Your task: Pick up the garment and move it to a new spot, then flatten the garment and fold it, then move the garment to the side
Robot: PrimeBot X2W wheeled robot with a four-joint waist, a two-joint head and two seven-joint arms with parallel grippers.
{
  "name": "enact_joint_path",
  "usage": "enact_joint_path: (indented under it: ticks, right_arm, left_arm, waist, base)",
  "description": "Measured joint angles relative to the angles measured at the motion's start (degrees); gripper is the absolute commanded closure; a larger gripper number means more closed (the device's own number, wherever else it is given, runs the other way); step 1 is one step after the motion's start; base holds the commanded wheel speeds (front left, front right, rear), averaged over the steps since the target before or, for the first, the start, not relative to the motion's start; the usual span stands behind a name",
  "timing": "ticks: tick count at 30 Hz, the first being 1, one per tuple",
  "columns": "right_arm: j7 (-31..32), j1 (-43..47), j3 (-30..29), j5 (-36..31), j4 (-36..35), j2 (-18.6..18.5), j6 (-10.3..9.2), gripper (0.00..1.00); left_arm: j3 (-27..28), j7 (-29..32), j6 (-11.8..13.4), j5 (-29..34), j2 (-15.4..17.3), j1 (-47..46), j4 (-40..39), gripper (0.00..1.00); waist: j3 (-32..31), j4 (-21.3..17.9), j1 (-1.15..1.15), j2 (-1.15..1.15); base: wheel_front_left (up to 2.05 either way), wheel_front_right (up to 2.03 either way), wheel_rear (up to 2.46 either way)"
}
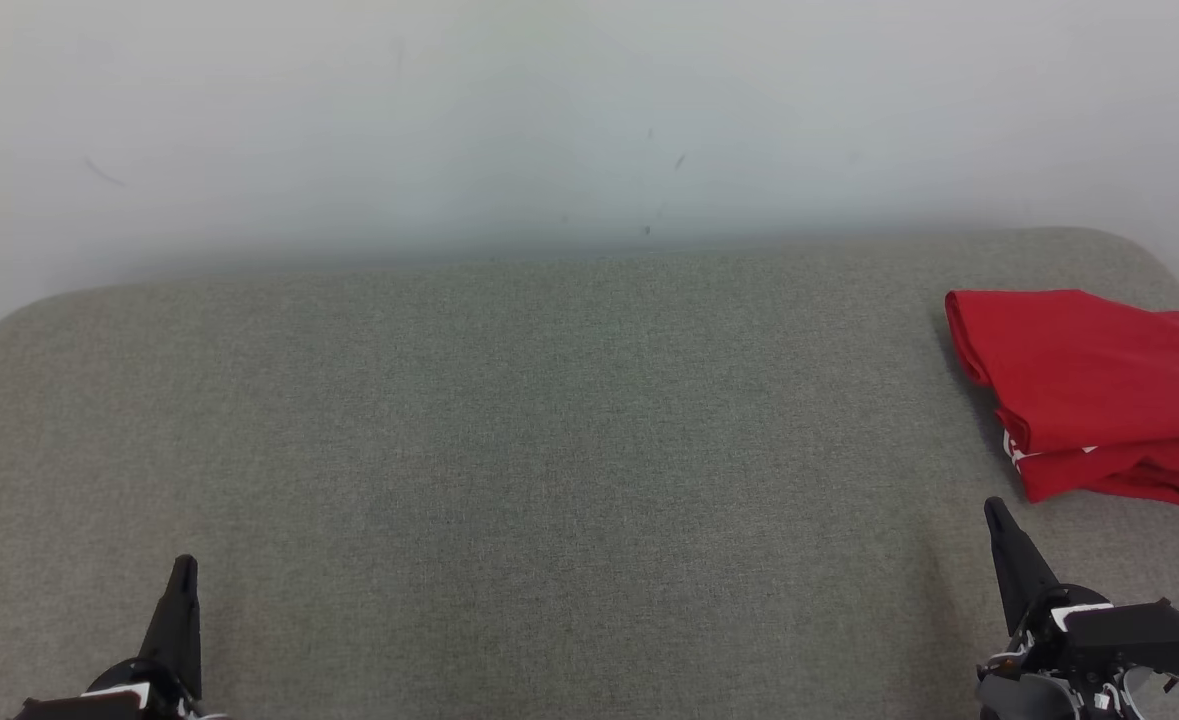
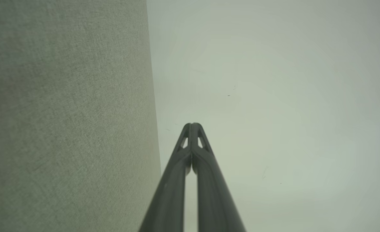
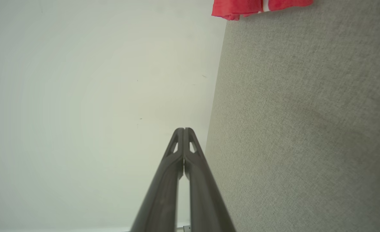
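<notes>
Red garment (image 1: 1089, 390), soft cloth w/ white trim at its near corner, lay folded flat at the far right of the grey woven tabletop (image 1: 549, 420), rounded fold facing left, long side approx. left-right, cut by frame edge. I saw left end effector (image 1: 184, 570) & right end effector (image 1: 994, 508) pinched together, empty.

There's the red garment (image 1: 1089, 380), out at three o'clock in the head view, folded into a neat flat rectangular stack on the grey fabric surface (image 1: 549, 450). Layers show along its near edge, a small white marking peeks out at its seven o'clock corner, and its right side runs off frame. In the right wrist view its red edge sits at twelve to one o'clock.
</notes>
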Motion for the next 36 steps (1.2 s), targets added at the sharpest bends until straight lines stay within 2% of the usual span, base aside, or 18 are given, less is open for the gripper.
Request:
enact_joint_path:
  ticks: [36]
  right_arm:
    - [0.00,-0.01,0.00,0.00,0.04,0.00,0.01,1.00]
  left_arm:
    - [-0.01,0.00,0.00,0.00,0.00,0.00,0.07,1.00]
  waist:
    - [0.00,0.00,0.00,0.00]
  base:
    - [0.00,0.00,0.00]
